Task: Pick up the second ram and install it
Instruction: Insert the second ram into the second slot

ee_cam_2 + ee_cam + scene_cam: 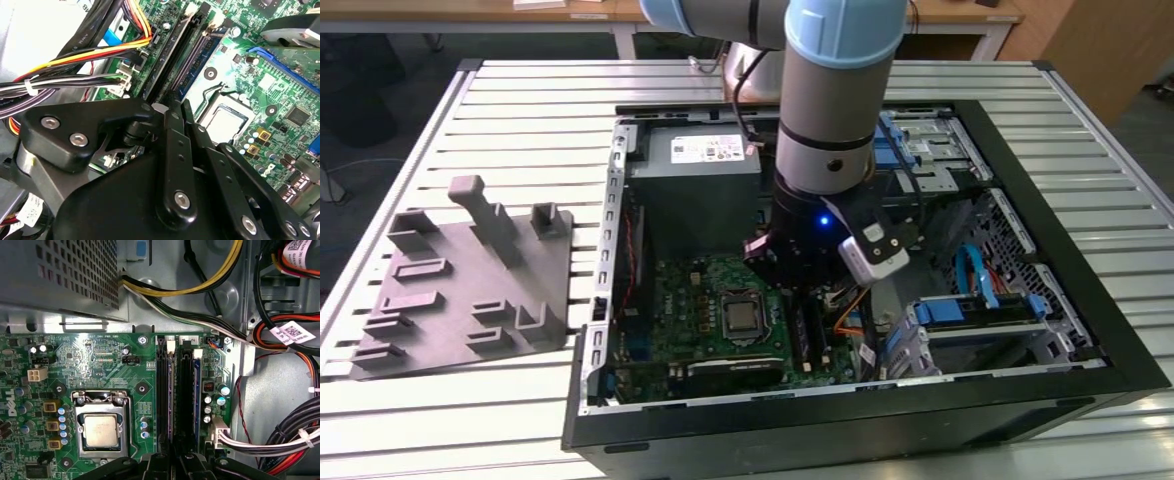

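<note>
The jaws stand drawn close together in the second wrist view, their black tips nearly meeting just over the near end of the long black memory slots [186, 47]. Whether they pinch anything cannot be told, because the jaw links cover the spot.

The thin, flat, dark blue memory stick [197, 400] appears to stand on edge in the slot row on the green motherboard [100, 360]. It is on the side towards the processor, and its blue flank runs alongside a slot in the second wrist view [199, 62].

Such a stick is probably light and stiff. It is also likely fragile, since its chips and contact edge would not tolerate twisting or scraping. The safest hold looks to be across the two flat faces near the middle of the top edge, so that pressure goes straight down into the slot.

The first wrist view looks squarely down on the slots and the silver square processor [100, 430], showing how the stick lines up with the slot row. The second wrist view shows the jaws' tips from behind, along with the yellow, orange and black cable bundle [75, 60].

The exterior view adds the setting. The grey-and-blue robot arm [827, 100] reaches into the open black computer case [854, 420]. A grey plastic fixture plate [454, 290] lies on the slatted tabletop [520, 90] to the exterior view's left.
</note>
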`<state>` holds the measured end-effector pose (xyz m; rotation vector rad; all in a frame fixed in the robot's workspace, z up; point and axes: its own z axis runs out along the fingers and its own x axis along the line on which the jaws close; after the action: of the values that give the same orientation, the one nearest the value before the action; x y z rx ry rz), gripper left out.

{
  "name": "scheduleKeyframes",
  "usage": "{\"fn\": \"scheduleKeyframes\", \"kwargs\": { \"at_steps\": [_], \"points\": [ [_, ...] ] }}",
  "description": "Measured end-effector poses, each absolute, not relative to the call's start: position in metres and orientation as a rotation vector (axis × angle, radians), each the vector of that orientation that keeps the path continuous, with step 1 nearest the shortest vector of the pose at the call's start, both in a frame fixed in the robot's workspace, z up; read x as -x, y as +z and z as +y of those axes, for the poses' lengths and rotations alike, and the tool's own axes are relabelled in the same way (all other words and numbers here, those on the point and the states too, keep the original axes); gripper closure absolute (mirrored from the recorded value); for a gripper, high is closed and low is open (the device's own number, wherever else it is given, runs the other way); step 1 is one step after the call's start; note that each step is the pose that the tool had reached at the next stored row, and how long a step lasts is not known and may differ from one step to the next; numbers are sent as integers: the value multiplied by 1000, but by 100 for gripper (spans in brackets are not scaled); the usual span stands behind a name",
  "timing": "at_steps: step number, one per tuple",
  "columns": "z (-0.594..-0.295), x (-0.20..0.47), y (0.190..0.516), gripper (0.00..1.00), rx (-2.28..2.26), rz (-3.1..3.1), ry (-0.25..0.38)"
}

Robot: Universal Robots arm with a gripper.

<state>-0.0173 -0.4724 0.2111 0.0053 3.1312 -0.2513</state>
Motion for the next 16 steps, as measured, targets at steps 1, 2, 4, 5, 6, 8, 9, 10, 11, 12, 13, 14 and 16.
{"fn": "scheduleKeyframes", "kwargs": {
  "at_steps": [1, 2, 4, 5, 6, 8, 9, 10, 11, 12, 13, 14, 16],
  "points": [
    [-472, 17, 211, 86, -5, 3131, -251],
    [-472, 17, 211, 86, -6, 3131, -251],
    [-470, 17, 211, 86, -5, 3131, -250],
    [-470, 17, 211, 86, -5, 3131, -249],
    [-470, 17, 211, 86, -5, 3131, -249],
    [-470, 17, 211, 86, -5, 3131, -248],
    [-470, 17, 211, 86, -5, 3132, -248],
    [-470, 17, 211, 86, -5, 3132, -248],
    [-470, 17, 211, 86, -5, 3132, -248],
    [-470, 16, 211, 86, -5, 3132, -248],
    [-470, 16, 211, 86, -4, 3131, -248],
    [-470, 16, 211, 86, -3, 3131, -248],
    [-470, 16, 211, 86, 1, 3131, -248]
  ]
}}
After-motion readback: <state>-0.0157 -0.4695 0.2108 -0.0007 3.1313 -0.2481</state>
